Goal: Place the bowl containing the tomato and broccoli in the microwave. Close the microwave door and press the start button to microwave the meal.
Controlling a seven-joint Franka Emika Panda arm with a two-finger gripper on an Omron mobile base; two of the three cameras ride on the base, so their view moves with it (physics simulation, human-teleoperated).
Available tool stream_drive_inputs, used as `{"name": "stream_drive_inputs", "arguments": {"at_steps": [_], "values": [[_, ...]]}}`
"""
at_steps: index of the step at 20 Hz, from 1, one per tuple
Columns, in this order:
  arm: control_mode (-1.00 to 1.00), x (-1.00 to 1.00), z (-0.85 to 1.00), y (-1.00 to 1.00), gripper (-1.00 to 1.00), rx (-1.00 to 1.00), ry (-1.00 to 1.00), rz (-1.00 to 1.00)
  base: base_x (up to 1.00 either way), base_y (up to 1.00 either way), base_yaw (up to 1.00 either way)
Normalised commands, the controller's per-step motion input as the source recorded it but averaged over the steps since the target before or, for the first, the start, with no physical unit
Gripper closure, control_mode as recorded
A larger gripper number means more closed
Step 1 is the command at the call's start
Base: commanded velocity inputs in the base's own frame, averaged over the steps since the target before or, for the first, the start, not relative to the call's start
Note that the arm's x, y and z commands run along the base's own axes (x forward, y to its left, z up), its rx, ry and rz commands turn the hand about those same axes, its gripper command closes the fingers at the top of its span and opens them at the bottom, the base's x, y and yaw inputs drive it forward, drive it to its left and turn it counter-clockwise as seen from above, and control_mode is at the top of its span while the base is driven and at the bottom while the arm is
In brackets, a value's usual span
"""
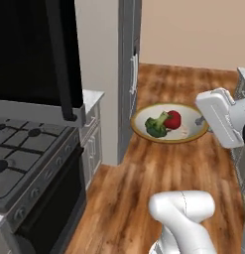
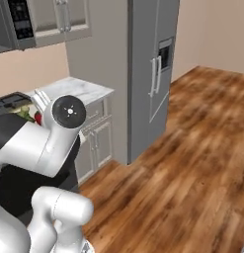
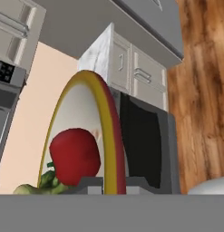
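Observation:
The shallow tan-rimmed bowl (image 1: 185, 134) hangs level in the air above the wooden floor, right of the stove. Inside it lie the red tomato (image 1: 173, 119) and the green broccoli (image 1: 156, 126), touching. My gripper (image 1: 200, 121) is shut on the bowl's right rim. In the hand view the bowl's rim (image 3: 109, 136) runs up between the fingertips, with the tomato (image 3: 75, 156) and broccoli (image 3: 45, 183) on its left. The microwave door (image 1: 25, 49) stands open at the upper left, its bar handle (image 1: 62, 59) facing me. The microwave (image 2: 15, 22) hangs above the stove.
A black stove (image 1: 25, 149) with an oven sits below the microwave. Beside it stands a marble-topped cabinet (image 2: 79, 89), then a tall grey fridge (image 2: 148, 74). Wooden floor (image 2: 192, 148) stretches to the right.

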Motion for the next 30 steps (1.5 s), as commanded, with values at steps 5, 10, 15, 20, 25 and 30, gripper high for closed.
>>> {"name": "stream_drive_inputs", "arguments": {"at_steps": [5,10,15,20,25,30], "values": [[1.00,0.00,0.00,0.00,1.00,0.00,0.00,0.00,0.66,-0.01,0.13],[1.00,0.00,0.00,0.00,1.00,0.00,0.00,0.00,0.56,-0.01,0.44],[1.00,0.00,0.00,0.00,1.00,0.00,0.00,0.00,0.49,-0.13,0.66],[1.00,0.00,0.00,0.00,1.00,0.00,0.00,0.00,0.64,-0.23,0.69],[1.00,0.00,0.00,0.00,1.00,0.00,0.00,0.00,0.69,-0.32,0.67],[1.00,0.00,0.00,0.00,1.00,0.00,0.00,0.00,0.67,-0.27,0.65]]}}
